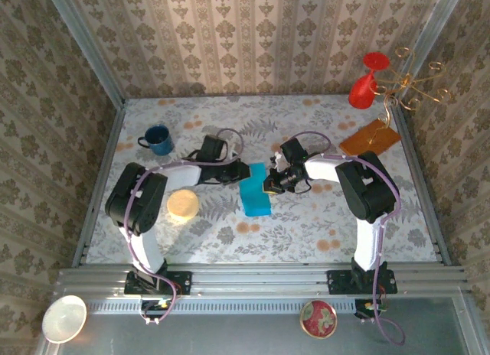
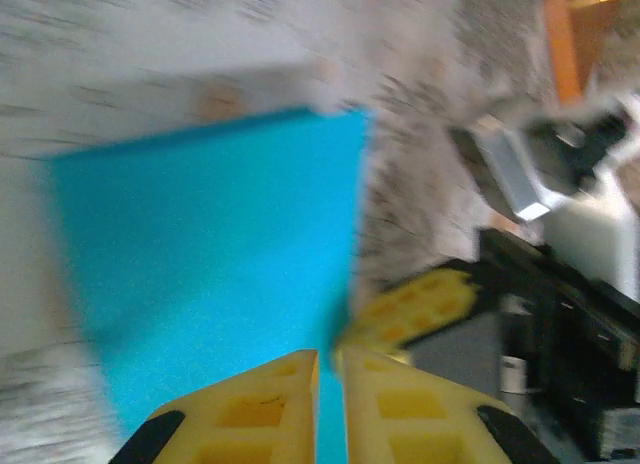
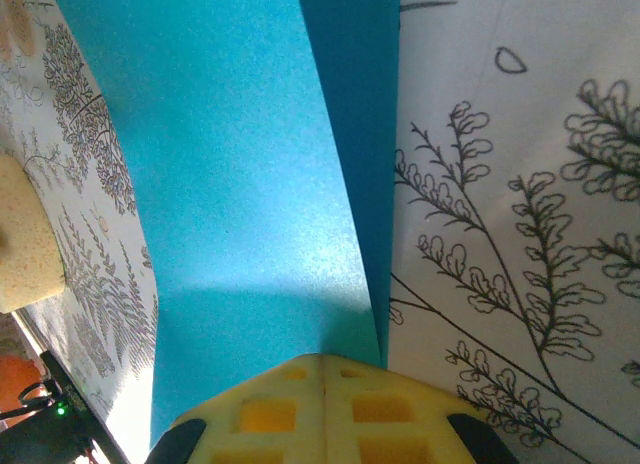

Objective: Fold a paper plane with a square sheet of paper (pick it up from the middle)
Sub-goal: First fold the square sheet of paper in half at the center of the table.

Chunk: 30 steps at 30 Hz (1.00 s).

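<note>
The square sheet of paper point(image 1: 255, 193), teal-blue and folded over into a narrow strip, lies in the middle of the table between both grippers. My left gripper point(image 1: 243, 171) is at its upper left edge. In the blurred left wrist view its yellow fingertips point(image 2: 330, 356) stand a narrow gap apart over the sheet point(image 2: 210, 234), with teal showing through the gap. My right gripper point(image 1: 269, 185) is at the sheet's right edge. Its fingers point(image 3: 322, 359) are pressed together on the edge of the folded sheet point(image 3: 230, 164), whose upper layer lifts off the table.
A blue mug point(image 1: 157, 139) stands back left and a cream round block point(image 1: 183, 205) sits left of the sheet. An orange-brown sheet point(image 1: 370, 137), a red goblet point(image 1: 366, 83) and a gold wire stand point(image 1: 409, 83) are back right. A white bowl point(image 1: 63, 317) and patterned dish point(image 1: 318, 318) rest on the near ledge.
</note>
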Tool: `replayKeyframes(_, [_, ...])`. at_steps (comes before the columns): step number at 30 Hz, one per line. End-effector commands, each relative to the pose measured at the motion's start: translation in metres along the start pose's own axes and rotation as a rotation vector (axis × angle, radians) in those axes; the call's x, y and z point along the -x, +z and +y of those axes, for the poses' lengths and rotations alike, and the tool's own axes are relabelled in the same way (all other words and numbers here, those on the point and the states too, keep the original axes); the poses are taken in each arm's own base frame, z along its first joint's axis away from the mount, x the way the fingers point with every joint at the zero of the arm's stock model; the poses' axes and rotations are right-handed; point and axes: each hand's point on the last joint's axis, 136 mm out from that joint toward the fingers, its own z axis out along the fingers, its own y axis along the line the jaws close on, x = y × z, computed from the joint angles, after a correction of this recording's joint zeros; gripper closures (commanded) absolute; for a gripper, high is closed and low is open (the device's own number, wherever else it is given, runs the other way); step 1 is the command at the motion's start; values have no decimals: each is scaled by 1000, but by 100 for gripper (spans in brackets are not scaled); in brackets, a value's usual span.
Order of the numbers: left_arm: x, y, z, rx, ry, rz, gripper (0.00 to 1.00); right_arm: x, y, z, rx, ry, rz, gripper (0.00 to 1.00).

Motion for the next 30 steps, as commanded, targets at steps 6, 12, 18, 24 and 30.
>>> replayKeyframes(6, [10, 29, 25, 24, -64, 23, 85, -94, 17, -159, -591, 221, 218, 95])
replayKeyframes(12, [29, 23, 66, 75, -116, 1, 85, -97, 17, -165, -612, 227, 224, 95])
replayKeyframes(18, [51, 6, 110, 132, -184, -32, 85, -99, 17, -169, -629, 231, 222, 95])
replayKeyframes(24, [67, -3, 116, 178, -168, -16, 85, -98, 17, -169, -628, 232, 215, 95])
replayKeyframes(30, [83, -21, 52, 32, -68, -61, 85, -97, 17, -167, -618, 235, 211, 95])
